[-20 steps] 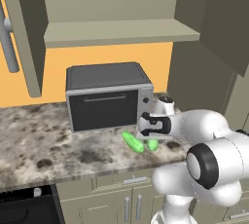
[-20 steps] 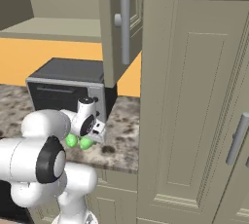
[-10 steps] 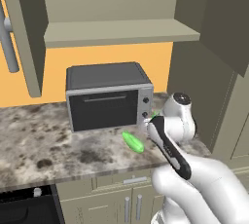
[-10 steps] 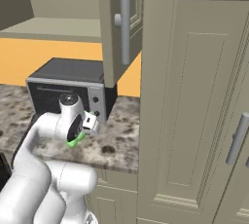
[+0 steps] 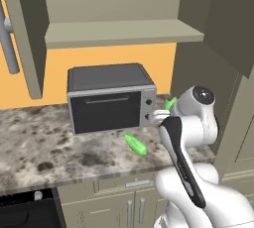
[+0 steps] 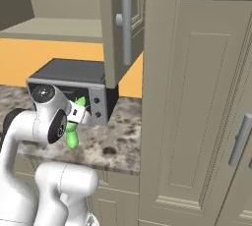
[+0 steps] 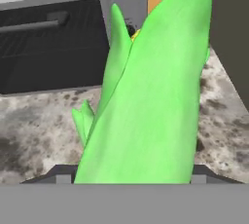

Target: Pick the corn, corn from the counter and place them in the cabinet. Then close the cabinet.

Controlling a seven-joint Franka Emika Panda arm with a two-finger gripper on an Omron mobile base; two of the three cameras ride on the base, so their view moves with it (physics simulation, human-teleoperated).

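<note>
One corn (image 7: 146, 111) stands lengthwise between my fingertips and covers most of the hand view. My gripper (image 7: 129, 174) is shut on it. In the left base view the gripper (image 5: 165, 112) hangs just right of the toaster oven, above the counter (image 5: 44, 147), and the held corn's tip (image 5: 170, 103) sticks up from it. The right base view has the gripper (image 6: 78, 110) with the same corn tip (image 6: 80, 102). The second corn (image 5: 135, 144) lies on the counter in front of the oven, also seen below my hand (image 6: 72, 135). The cabinet (image 5: 124, 33) stands open above.
A dark toaster oven (image 5: 109, 98) sits on the counter under the cabinet shelf, close to the left of my hand. The open cabinet doors (image 5: 25, 33) (image 6: 118, 23) jut out at both sides. A tall beige unit (image 6: 197, 97) bounds the counter on the right.
One corn has come up off the counter in my gripper, which has risen beside the oven. My arm has swung and turned. The other corn lies where it was.
</note>
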